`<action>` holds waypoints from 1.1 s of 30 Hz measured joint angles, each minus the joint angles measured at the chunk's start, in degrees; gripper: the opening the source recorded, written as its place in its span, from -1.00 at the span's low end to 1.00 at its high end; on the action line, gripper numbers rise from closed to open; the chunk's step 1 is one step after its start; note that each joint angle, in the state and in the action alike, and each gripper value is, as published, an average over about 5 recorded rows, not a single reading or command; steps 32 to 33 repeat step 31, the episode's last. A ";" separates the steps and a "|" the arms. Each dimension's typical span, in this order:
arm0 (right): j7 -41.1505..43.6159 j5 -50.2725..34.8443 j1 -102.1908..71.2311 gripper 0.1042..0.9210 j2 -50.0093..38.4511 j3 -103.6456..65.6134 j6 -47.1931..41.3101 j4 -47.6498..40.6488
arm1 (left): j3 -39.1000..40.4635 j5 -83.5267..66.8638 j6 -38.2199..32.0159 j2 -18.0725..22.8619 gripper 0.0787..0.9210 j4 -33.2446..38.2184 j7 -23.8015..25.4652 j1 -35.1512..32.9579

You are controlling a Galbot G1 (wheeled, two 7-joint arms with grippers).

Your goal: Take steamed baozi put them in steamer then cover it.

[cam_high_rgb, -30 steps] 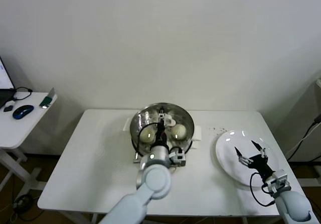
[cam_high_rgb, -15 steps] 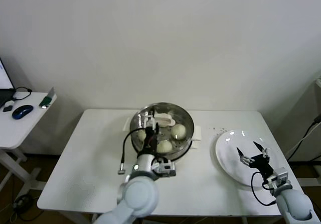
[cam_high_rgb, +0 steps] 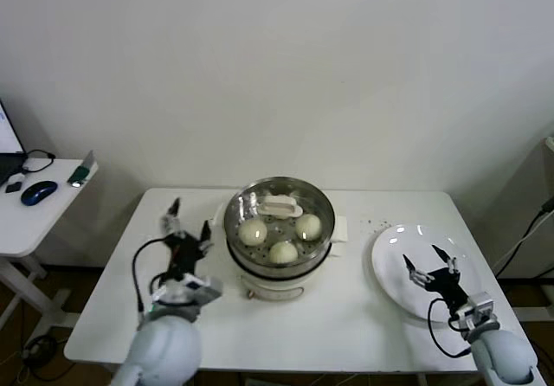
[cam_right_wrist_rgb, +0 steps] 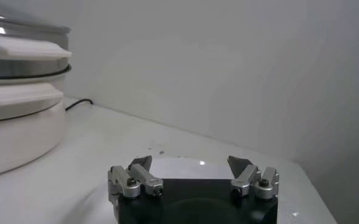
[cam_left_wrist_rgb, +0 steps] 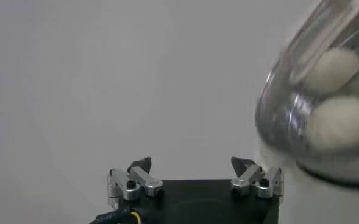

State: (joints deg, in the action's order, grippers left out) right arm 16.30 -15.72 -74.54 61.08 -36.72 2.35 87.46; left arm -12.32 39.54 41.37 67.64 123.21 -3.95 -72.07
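Observation:
The steamer [cam_high_rgb: 279,265] stands at the table's middle with the glass cover [cam_high_rgb: 280,205] lying on it. Three baozi [cam_high_rgb: 284,252] show through the glass; a fourth I cannot see. My left gripper [cam_high_rgb: 188,230] is open and empty, to the left of the steamer and apart from it. In the left wrist view the covered steamer [cam_left_wrist_rgb: 325,103] sits close beside the open gripper [cam_left_wrist_rgb: 192,165]. My right gripper [cam_high_rgb: 431,260] is open and empty above the white plate [cam_high_rgb: 391,273]. In the right wrist view the gripper [cam_right_wrist_rgb: 191,163] is open and the steamer [cam_right_wrist_rgb: 21,122] is farther off.
A side table [cam_high_rgb: 26,221] with a blue mouse [cam_high_rgb: 39,192] stands at the far left. Dark crumbs [cam_high_rgb: 374,223] lie between the steamer and the plate. A white wall rises close behind the table.
My left gripper has let go of the cover's handle and drawn back from over the steamer to its left side. The cover stays on the steamer. The right gripper has barely moved.

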 measured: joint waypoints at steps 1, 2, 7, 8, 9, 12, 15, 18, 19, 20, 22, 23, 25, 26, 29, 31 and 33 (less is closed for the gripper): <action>0.09 0.01 -0.11 0.76 0.18 -0.03 0.18 0.12 | -1.97 -2.97 -0.76 0.16 0.77 0.00 -0.78 -1.37; 0.17 0.01 -0.21 0.76 0.35 -0.06 0.34 0.25 | -3.93 -5.93 -1.84 0.40 0.77 -0.08 -1.42 -2.73; 0.49 -0.19 -0.83 0.76 1.13 -0.18 1.12 1.04 | -12.88 -19.80 -11.96 2.49 0.77 -2.17 -2.74 -8.67; 0.56 -0.27 -0.98 0.76 1.28 -0.25 1.28 1.22 | -14.46 -22.38 -14.79 3.01 0.77 -2.91 -2.67 -9.70; 0.62 -0.34 -1.14 0.76 1.44 -0.33 1.43 1.40 | -15.93 -24.84 -17.69 3.56 0.77 -3.73 -2.52 -10.64; 0.70 -0.51 -1.62 0.76 1.94 -0.61 1.90 1.92 | -19.79 -31.31 -26.07 5.25 0.77 -6.30 -1.74 -12.83; 0.67 -0.79 -2.03 0.76 2.51 -0.77 2.43 2.28 | -22.60 -35.91 -32.94 6.87 0.77 -8.78 -0.94 -14.37; 0.57 -1.19 -2.39 0.76 3.14 -0.91 2.87 2.63 | -24.43 -38.98 -38.07 8.14 0.77 -10.78 -0.52 -15.71; 0.53 -1.32 -2.52 0.76 3.34 -0.97 2.98 2.73 | -24.93 -39.79 -39.46 8.49 0.77 -11.31 -0.46 -16.08; 0.51 -1.43 -2.65 0.76 3.51 -1.03 3.09 2.84 | -25.36 -40.52 -40.66 8.80 0.77 -11.76 -0.42 -16.41; 0.46 -1.56 -2.89 0.76 3.75 -1.12 3.26 3.03 | -26.18 -41.82 -42.75 9.40 0.77 -12.50 -0.34 -16.97; 0.44 -1.60 -3.01 0.76 3.83 -1.15 3.33 3.15 | -26.51 -42.38 -43.61 9.68 0.77 -12.79 -0.28 -17.21; 0.38 -1.66 -3.23 0.76 3.96 -1.21 3.40 3.44 | -27.05 -43.32 -45.06 10.10 0.77 -13.33 -0.11 -17.61; 0.36 -1.69 -3.34 0.76 4.04 -1.25 3.41 3.61 | -27.25 -43.72 -45.69 10.25 0.77 -13.57 -0.02 -17.79; 0.31 -1.81 -3.60 0.76 4.37 -1.47 3.49 4.06 | -27.67 -44.65 -47.32 10.56 0.77 -14.10 0.36 -18.35; 0.30 -1.86 -3.68 0.76 4.49 -1.56 3.53 4.19 | -27.77 -44.89 -47.83 10.65 0.77 -14.23 0.53 -18.54; 0.30 -1.86 -3.68 0.76 4.49 -1.56 3.53 4.19 | -27.77 -44.89 -47.83 10.65 0.77 -14.23 0.53 -18.54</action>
